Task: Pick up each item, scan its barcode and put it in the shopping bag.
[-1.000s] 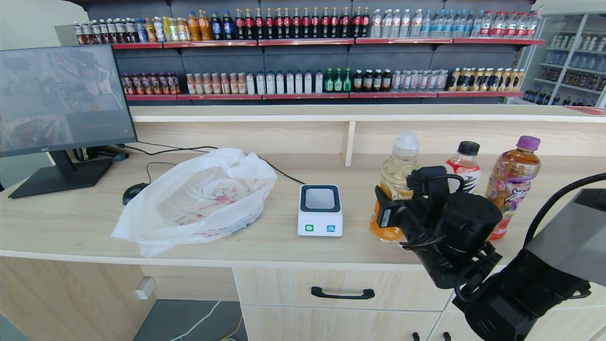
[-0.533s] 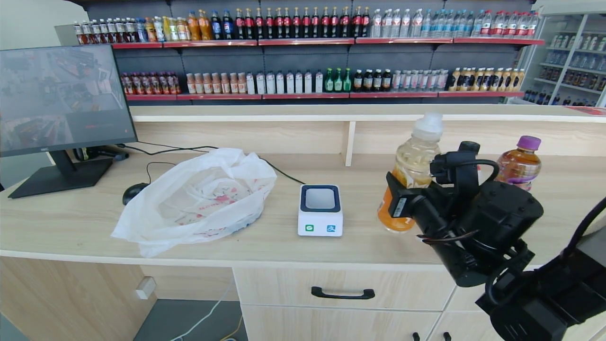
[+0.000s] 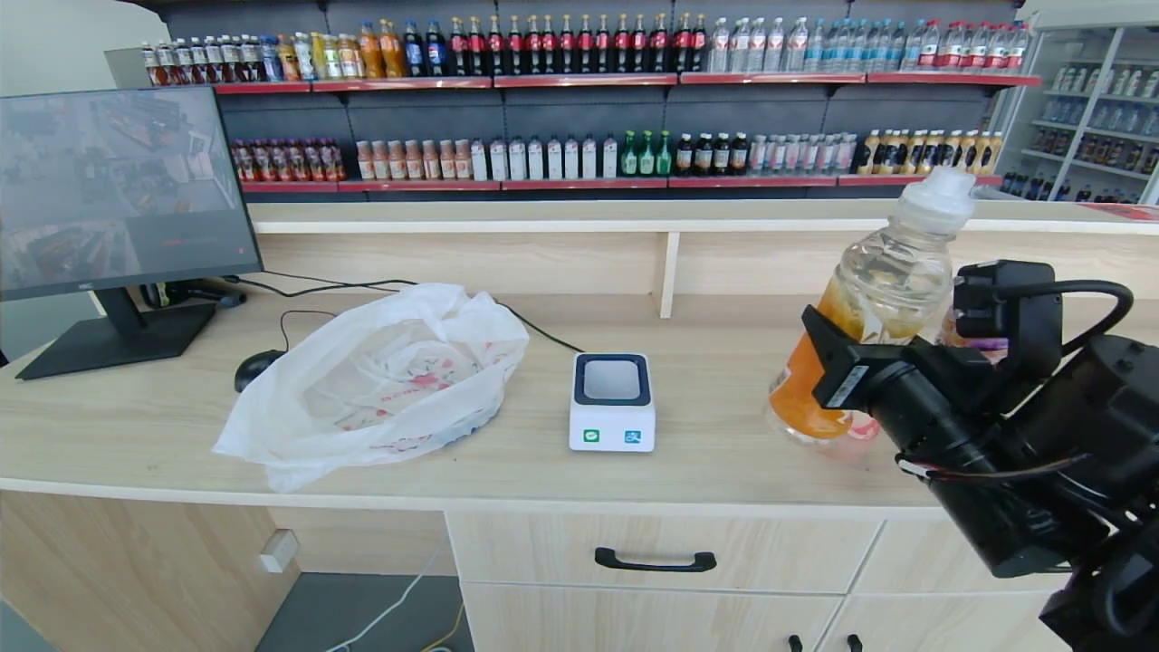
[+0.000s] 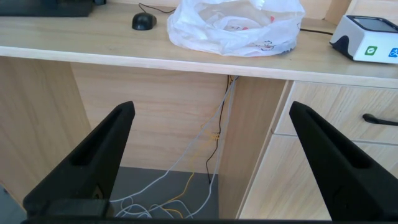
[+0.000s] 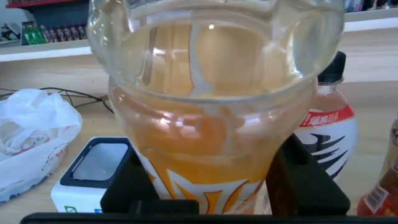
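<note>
One bottle aloft, clamped in my right claw.
My right claw [image 5: 214, 190] grips the orange-drink bottle [image 3: 860, 317] low on its body, tilted, off the desk [image 3: 136, 426] and right of the scanner [image 3: 612, 401]; bare desktop lies between them. A black-capped bottle [image 5: 326, 124] stands just behind it. The shopping bag [image 3: 380, 380] slumps left of the scanner, contents unclear to me, with the mouse [image 3: 256, 367] and monitor [image 3: 118, 190] beyond. My left claw [image 4: 211, 162] hangs wide apart below the desk's front edge.
</note>
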You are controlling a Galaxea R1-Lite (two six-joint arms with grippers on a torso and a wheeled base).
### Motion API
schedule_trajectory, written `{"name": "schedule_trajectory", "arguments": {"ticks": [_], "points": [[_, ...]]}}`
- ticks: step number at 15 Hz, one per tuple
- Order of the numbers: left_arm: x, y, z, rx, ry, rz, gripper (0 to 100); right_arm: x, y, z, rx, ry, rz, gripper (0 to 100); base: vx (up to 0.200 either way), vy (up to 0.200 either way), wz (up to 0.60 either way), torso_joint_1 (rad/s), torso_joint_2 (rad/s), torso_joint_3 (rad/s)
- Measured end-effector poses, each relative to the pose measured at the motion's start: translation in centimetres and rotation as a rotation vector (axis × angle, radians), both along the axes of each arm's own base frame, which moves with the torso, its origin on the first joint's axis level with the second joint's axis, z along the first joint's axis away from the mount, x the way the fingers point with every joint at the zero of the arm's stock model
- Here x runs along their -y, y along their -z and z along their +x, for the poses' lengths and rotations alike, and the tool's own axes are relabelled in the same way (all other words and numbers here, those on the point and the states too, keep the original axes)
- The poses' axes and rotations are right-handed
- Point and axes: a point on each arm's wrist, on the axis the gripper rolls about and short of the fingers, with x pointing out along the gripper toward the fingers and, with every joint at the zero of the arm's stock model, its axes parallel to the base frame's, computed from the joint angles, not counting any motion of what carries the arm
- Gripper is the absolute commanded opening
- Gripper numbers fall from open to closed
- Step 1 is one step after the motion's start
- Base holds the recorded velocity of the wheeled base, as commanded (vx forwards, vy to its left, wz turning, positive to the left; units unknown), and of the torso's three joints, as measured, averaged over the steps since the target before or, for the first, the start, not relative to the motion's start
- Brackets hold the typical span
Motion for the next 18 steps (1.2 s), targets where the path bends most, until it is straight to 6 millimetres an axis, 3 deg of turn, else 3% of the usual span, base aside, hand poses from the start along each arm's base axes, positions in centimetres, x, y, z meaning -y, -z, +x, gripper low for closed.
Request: {"name": "schedule_trajectory", "arguments": {"ticks": [3,9,12,18], "points": [[0.0,0.0,0.0,0.000,0.000,0.000,100,0.2,-0.6,-1.5,0.014,-0.128,0.010,0,0.000,0.000,0.00,0.000,0.00,0.000],[0.0,0.0,0.0,0.000,0.000,0.000,100,1.6,-1.6,-2.5,0.031,-0.137,0.082,0,0.000,0.000,0.00,0.000,0.00,0.000],[0.0,0.0,0.0,0.000,0.000,0.000,100,2.0,-3.1,-3.5,0.071,-0.139,0.077,0,0.000,0.000,0.00,0.000,0.00,0.000],[0.0,0.0,0.0,0.000,0.000,0.000,100,0.4,-3.8,-9.9,-0.001,-0.352,0.058,0,0.000,0.000,0.00,0.000,0.00,0.000]]}}
